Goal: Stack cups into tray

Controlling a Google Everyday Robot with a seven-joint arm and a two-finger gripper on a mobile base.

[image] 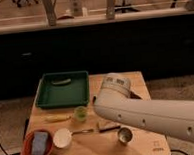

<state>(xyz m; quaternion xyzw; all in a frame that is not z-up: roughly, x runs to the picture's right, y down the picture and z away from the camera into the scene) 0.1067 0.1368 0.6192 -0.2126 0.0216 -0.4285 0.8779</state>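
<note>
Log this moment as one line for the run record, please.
silver cup: on table by white arm | green cup: on table beside tray | tray: no cups inside | pincer: hidden behind white arm

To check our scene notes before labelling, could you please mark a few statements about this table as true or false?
1. The translucent light-green plastic cup stands on the wooden table, outside the dark-green rectangular plastic tray. True.
2. The shiny silver metal cup sits inside the tray. False: it stands on the table, near the front edge, beside the white arm.
3. A small elongated thing lies in the tray near its far side. True.
4. The orange-brown bowl is on the picture's right. False: it is at the front-left corner.
5. The gripper hangs in plain sight above the tray. False: the gripper is hidden, apparently behind the white arm.
</note>
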